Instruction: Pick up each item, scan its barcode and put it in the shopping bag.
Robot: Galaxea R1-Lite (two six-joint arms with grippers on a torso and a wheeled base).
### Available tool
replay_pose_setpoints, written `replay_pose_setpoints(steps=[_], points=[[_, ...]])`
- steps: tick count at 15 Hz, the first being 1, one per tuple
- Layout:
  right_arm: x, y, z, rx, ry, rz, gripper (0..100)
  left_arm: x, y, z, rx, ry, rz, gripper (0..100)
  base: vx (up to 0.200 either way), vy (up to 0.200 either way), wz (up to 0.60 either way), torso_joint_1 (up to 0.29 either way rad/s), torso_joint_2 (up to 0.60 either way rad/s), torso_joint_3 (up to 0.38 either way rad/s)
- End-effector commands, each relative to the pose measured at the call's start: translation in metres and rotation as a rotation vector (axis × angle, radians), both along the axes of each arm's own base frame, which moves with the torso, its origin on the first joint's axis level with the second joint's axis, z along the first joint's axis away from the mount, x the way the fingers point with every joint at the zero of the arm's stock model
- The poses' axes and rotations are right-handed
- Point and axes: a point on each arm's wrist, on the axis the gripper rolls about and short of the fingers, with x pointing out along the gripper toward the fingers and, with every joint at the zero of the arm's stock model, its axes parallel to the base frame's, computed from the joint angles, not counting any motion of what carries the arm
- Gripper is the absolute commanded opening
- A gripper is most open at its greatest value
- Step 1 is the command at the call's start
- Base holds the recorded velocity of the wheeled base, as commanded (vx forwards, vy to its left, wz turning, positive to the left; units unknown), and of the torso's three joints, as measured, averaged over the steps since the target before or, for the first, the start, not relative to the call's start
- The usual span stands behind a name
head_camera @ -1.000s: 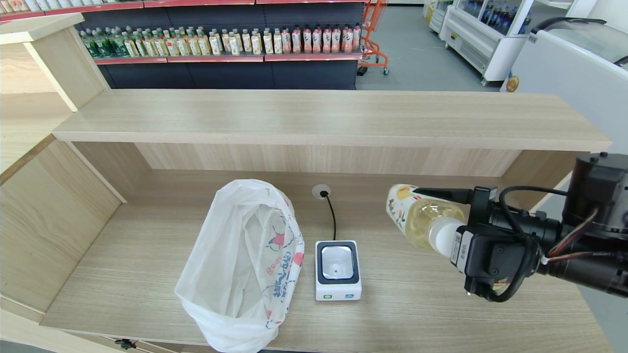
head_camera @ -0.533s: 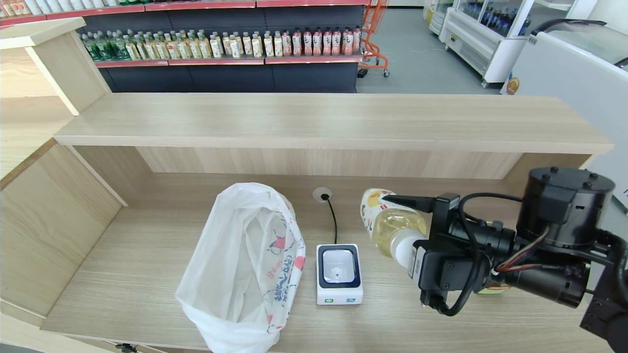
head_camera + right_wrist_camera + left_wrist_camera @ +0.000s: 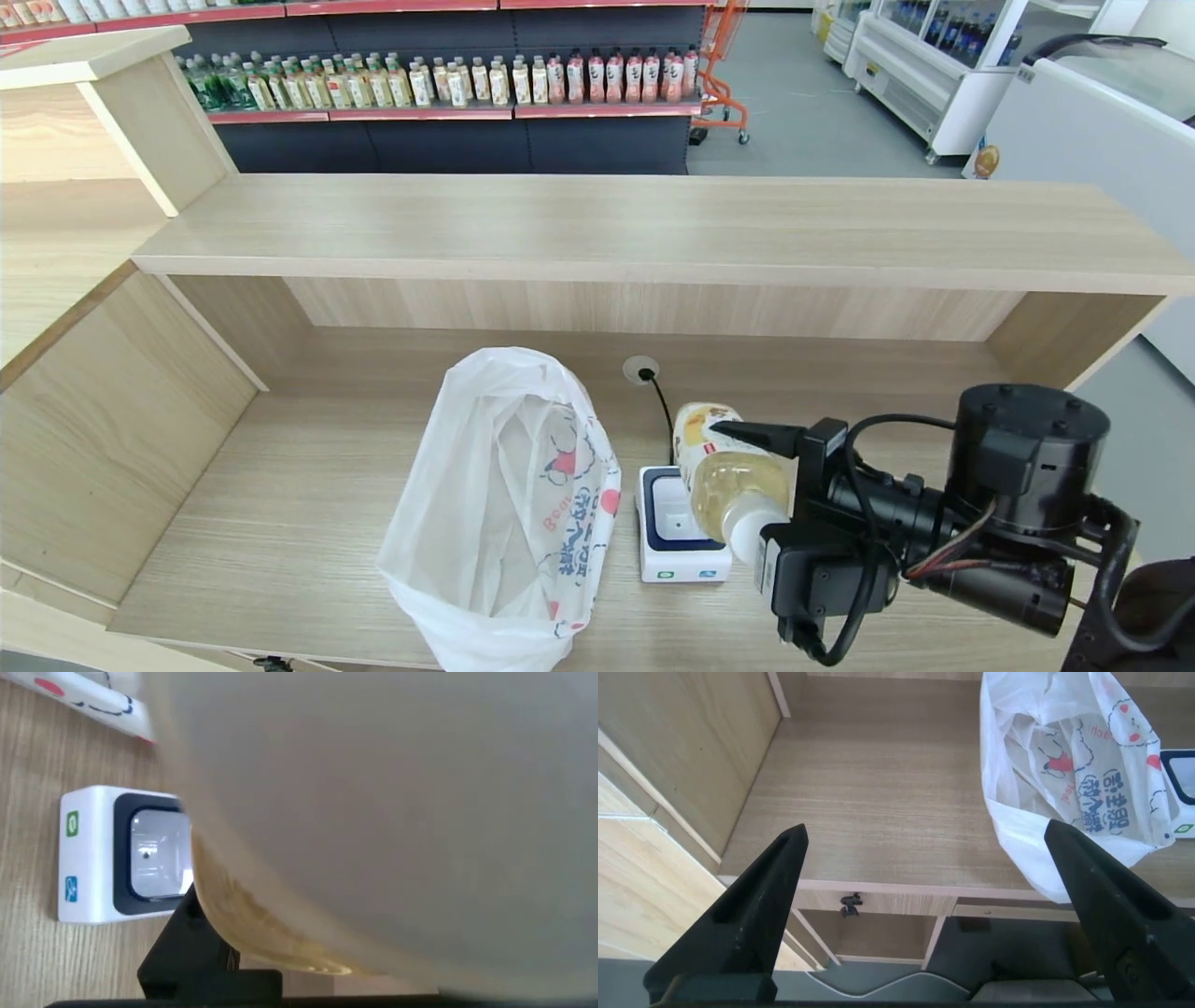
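My right claw [image 3: 738,471] is clamped on the drink bottle [image 3: 726,487]; I judge it heavy, slick, slightly squashy, best held mid-body.

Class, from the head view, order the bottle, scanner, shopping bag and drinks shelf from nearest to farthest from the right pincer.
1. Bottle, held in the right pincer.
2. Scanner, just below the bottle, slightly to its left.
3. Shopping bag, further left on the counter.
4. Drinks shelf, far behind the counter.
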Motion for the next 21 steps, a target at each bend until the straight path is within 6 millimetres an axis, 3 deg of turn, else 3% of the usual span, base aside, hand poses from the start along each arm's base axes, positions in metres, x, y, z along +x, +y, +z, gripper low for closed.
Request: replay_pose_setpoints(steps=[1,13,21], points=[[0.0,-0.002,-0.019,-0.034,0.046,-0.004,0,0.0,0.0,0.0,-0.001,0.0,-0.002,100,0.0,0.0,0.0,0.0,0.0,0.0],[0.017,0.012,-0.06,-0.026,0.035,0.0,0,0.0,0.0,0.0,0.001,0.0,-0.002,100,0.0,0.0,0.0,0.0,0.0,0.0],[0.024,0.013,-0.069,-0.026,0.035,-0.009,0,0.0,0.0,0.0,0.001,0.0,-0.002,100,0.0,0.0,0.0,0.0,0.0,0.0]])
